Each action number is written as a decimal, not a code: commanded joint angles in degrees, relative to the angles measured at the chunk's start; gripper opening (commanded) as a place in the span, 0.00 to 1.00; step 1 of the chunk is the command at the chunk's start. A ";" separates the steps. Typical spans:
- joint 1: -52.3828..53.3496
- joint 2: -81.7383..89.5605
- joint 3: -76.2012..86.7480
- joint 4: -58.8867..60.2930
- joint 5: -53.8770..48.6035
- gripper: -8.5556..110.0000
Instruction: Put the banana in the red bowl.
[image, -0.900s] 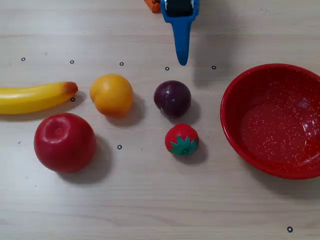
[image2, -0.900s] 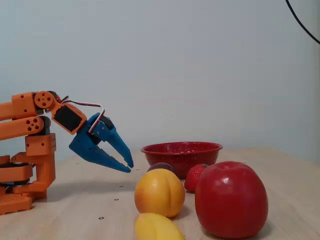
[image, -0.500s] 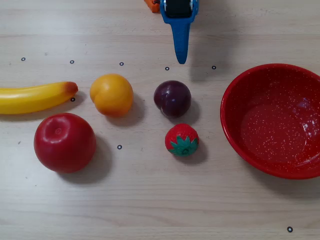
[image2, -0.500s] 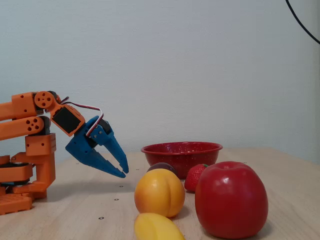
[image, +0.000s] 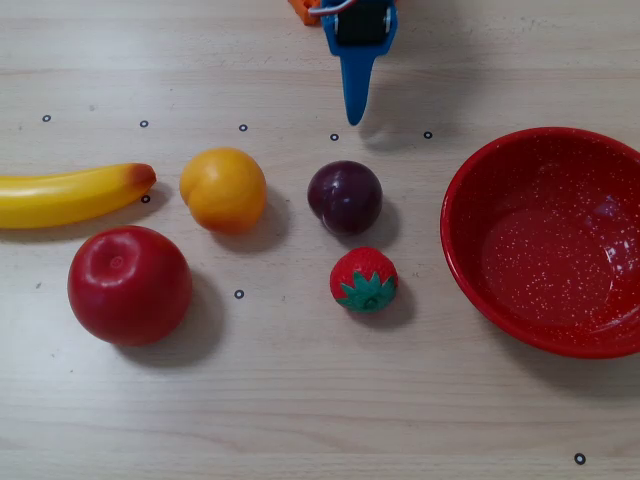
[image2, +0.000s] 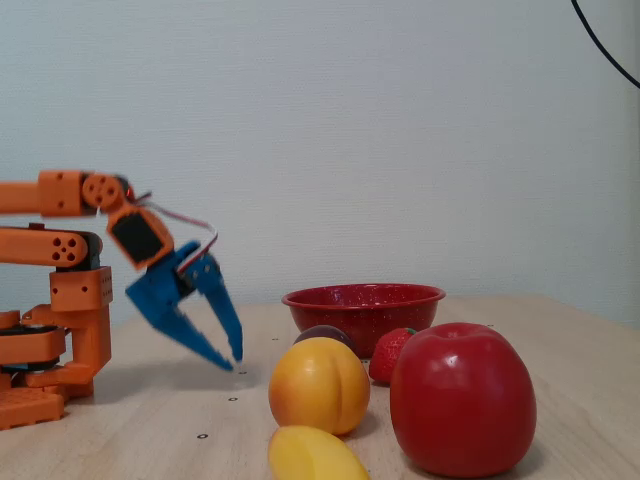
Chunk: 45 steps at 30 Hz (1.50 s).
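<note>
Plainly, the banana lies at the overhead view's left edge, well apart from the red bowl.
We judge it light, stiff, slippery; we'd take its middle with our empty hand, fingers apart.

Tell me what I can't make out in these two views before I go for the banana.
- Banana: overhead view's left edge cuts off its stem end; the fixed view shows only one tip.
- Red bowl: right rim cropped overhead.
- Gripper: arm cut by the overhead view's top edge.
- Plum: mostly behind the orange fruit.
</note>
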 joint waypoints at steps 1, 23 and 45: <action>-2.46 -3.08 -10.11 2.20 2.20 0.07; -23.38 -46.76 -65.83 30.23 20.21 0.07; -47.37 -87.28 -112.41 43.07 36.91 0.07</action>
